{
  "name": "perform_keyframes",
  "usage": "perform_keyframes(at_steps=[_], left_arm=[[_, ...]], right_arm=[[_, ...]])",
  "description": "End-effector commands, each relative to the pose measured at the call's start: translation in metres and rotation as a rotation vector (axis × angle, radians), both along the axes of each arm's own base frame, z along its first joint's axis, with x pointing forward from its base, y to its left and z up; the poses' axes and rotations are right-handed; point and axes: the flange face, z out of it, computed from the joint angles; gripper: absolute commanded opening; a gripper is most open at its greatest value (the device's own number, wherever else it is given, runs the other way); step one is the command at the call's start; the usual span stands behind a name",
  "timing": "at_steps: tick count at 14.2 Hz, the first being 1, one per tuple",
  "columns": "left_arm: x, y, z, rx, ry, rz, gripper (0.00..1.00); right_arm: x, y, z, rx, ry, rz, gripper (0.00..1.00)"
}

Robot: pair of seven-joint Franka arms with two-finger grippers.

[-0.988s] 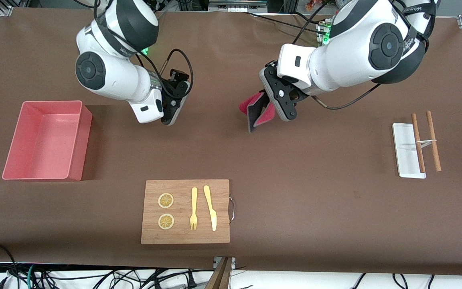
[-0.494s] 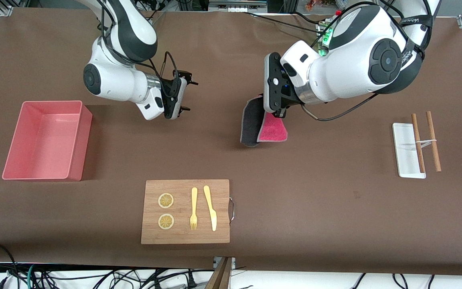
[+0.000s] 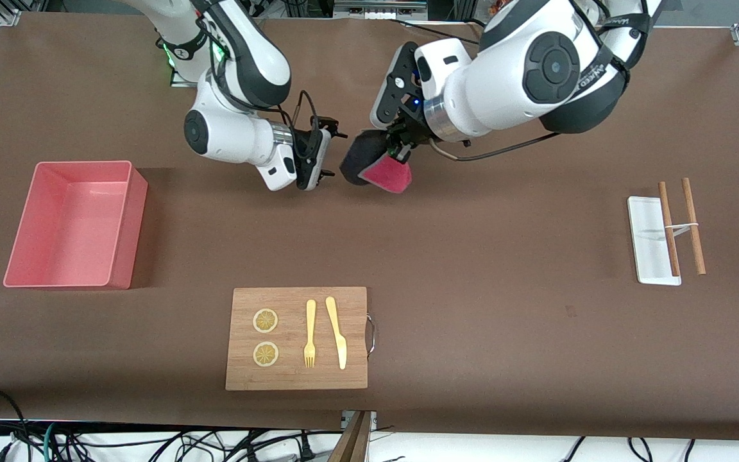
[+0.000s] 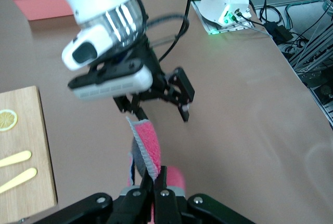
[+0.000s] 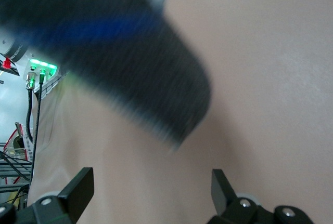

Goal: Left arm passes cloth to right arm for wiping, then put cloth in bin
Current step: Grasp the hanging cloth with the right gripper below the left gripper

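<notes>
My left gripper (image 3: 396, 151) is shut on the crimson-pink cloth (image 3: 387, 174), whose dark grey reverse (image 3: 360, 157) hangs beside it above the table. In the left wrist view my left gripper (image 4: 156, 181) pinches the cloth's (image 4: 147, 145) edge. My right gripper (image 3: 331, 154) is open, sideways, level with the cloth and just short of it. It shows in the left wrist view (image 4: 162, 114) with the cloth's tip near one of its fingers. In the right wrist view my right gripper (image 5: 151, 187) is empty and the cloth's grey side (image 5: 119, 63) fills the upper left of the frame close ahead. The pale pink bin (image 3: 122, 224) stands at the right arm's end.
A wooden board (image 3: 356, 366) with a fork (image 3: 310, 333), a knife (image 3: 337, 332) and two lemon slices (image 3: 265, 321) lies near the front camera. A small white tray (image 3: 645, 244) with two brown sticks (image 3: 693, 224) lies at the left arm's end.
The left arm has carried the cloth toward the right arm's end. The right gripper has moved toward it. The two grippers now face each other closely.
</notes>
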Motion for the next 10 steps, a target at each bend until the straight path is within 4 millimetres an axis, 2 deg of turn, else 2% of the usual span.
perform_keyframes(at_steps=[1, 4, 6, 10], left_arm=[[0.003, 0.001, 0.012, -0.032, -0.030, -0.027, 0.00], [0.002, 0.001, 0.014, -0.032, -0.035, -0.029, 0.00], [-0.002, 0.003, 0.026, -0.017, -0.071, -0.033, 0.00], [-0.007, -0.002, 0.029, 0.005, -0.094, -0.045, 0.00]], right_arm=[[0.008, 0.008, 0.016, 0.027, -0.003, -0.037, 1.00], [0.021, 0.009, 0.034, 0.046, -0.041, -0.040, 1.00], [0.023, 0.010, 0.037, 0.050, -0.053, -0.037, 1.00], [0.030, 0.014, 0.043, 0.060, -0.074, -0.035, 1.00]])
